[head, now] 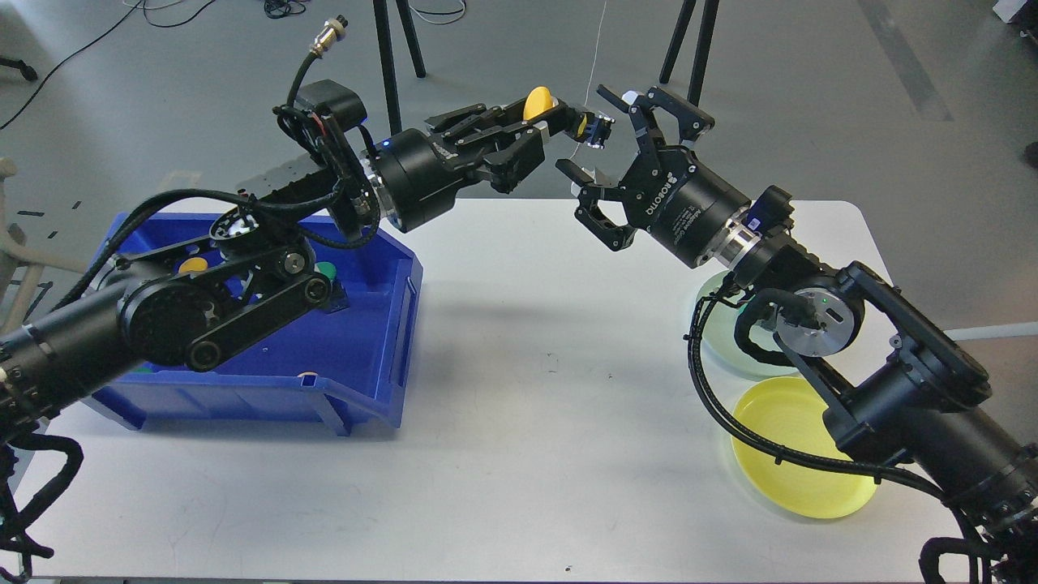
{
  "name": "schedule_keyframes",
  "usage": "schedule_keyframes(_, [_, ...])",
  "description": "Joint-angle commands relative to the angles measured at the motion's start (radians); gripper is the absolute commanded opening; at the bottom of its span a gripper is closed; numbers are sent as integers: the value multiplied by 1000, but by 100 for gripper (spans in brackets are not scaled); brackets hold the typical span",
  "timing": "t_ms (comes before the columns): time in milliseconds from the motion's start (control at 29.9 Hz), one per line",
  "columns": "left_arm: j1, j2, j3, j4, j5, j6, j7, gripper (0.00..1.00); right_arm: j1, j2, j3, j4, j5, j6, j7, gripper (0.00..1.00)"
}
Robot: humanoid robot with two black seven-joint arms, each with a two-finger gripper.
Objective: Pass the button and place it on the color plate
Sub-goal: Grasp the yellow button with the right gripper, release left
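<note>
My left gripper (559, 123) is shut on a yellow button (538, 104), held high above the table's far middle. The button's black body (596, 130) sticks out past the fingers to the right. My right gripper (596, 150) is open, its fingers spread just right of and around the button's body end, not closed on it. The yellow plate (791, 426) lies at the front right, partly behind my right arm. The pale green plate (714, 320) sits behind it, mostly hidden by the arm.
A blue bin (381, 341) stands at the left with a green button (327, 272) and a yellow button (192, 265) partly hidden behind my left arm. Tripod legs (697, 49) stand beyond the table's far edge.
</note>
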Motion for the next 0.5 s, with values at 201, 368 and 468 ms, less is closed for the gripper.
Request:
schedule_keyframes(201, [-2, 6, 3, 0, 0, 0, -5, 26, 0, 5, -13, 1, -44, 3, 0, 24])
schedule_keyframes(368, [-2, 8, 6, 0, 0, 0, -5, 26, -1, 2, -6, 3, -44, 1, 0, 22])
schedule_keyframes(468, [-2, 8, 7, -2, 0, 0, -5, 27, -4, 1, -1, 3, -43, 1, 0, 22])
